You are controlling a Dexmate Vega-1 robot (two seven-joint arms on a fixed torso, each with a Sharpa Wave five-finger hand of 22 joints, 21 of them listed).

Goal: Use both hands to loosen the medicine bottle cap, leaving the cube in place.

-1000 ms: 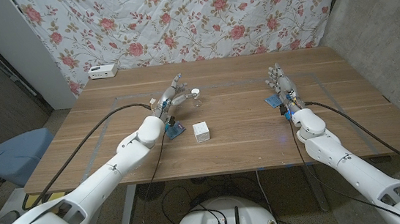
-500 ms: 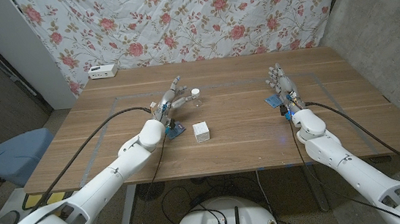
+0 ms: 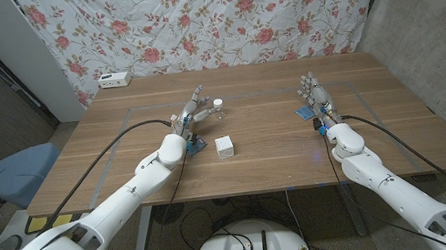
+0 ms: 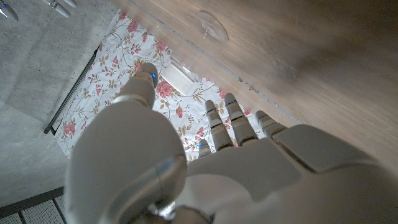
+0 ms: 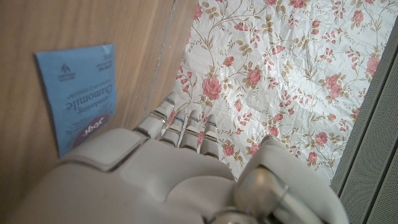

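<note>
A small clear medicine bottle with a white cap stands upright behind the table's middle; it also shows blurred as the bottle in the left wrist view. My left hand is just to its left, fingers spread and holding nothing, a small gap from the bottle. The white cube sits nearer the front edge, apart from both hands. On the right side of the table, my right hand is held with straight fingers, empty and far from the bottle.
A blue sachet lies by my left wrist, left of the cube. Another blue sachet, printed "Chamomile", lies beside my right hand. A white box sits at the back left edge. A floral cloth hangs behind.
My left hand's fingers have dropped slightly. Right hand, bottle and cube have not moved.
</note>
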